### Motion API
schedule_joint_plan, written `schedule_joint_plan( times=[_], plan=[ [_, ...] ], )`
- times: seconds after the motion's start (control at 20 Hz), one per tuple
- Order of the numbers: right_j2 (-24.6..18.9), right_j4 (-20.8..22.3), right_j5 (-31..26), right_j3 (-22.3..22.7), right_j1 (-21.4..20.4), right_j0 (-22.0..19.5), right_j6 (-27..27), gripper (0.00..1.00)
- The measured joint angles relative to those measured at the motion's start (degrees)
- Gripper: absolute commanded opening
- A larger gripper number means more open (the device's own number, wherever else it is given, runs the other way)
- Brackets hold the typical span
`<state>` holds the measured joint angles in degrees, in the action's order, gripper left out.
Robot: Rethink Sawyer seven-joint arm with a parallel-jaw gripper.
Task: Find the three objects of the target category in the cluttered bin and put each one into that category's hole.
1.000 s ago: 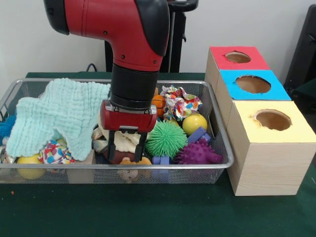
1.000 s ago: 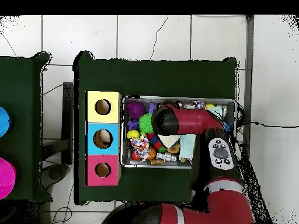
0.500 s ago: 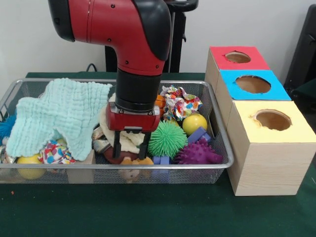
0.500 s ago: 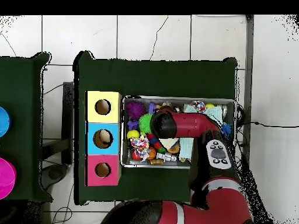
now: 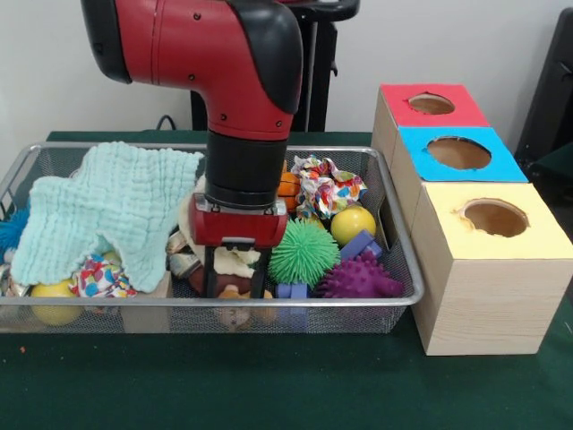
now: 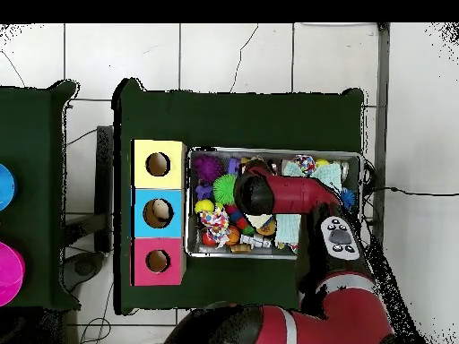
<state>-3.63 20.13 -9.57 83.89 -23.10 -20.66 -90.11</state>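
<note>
Mixed toys and a cloth fill mesh bin (image 5: 407, 269).

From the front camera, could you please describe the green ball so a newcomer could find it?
Look in the wire basket, toward its end nearest the three boxes. Just beside the robot's hand sits the green ball: round and covered in soft spikes, unlike the smooth yellow ball behind it.

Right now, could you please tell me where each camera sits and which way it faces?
Front view: sits across the table, faces the robot; shows the bin, the three boxes, and the red arm coming down, gripper low among the toys.
Overhead view: sits above, looks straight down, base at the picture's bottom; shows the arm reaching over the bin.
Both share the bin, boxes and arm.
</note>
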Motion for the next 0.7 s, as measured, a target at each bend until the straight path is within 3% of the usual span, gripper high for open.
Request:
schedule_joint_plan(
  times=[0.25, 0.7],
  plan=[
    [-1.84, 0.06, 7.32, 2.32, 0.48, -2.7, 0.0, 1.0],
    [-4.24, -0.28, 8.61, 3.25, 2.1, -5.64, 0.0, 1.0]
  ],
)
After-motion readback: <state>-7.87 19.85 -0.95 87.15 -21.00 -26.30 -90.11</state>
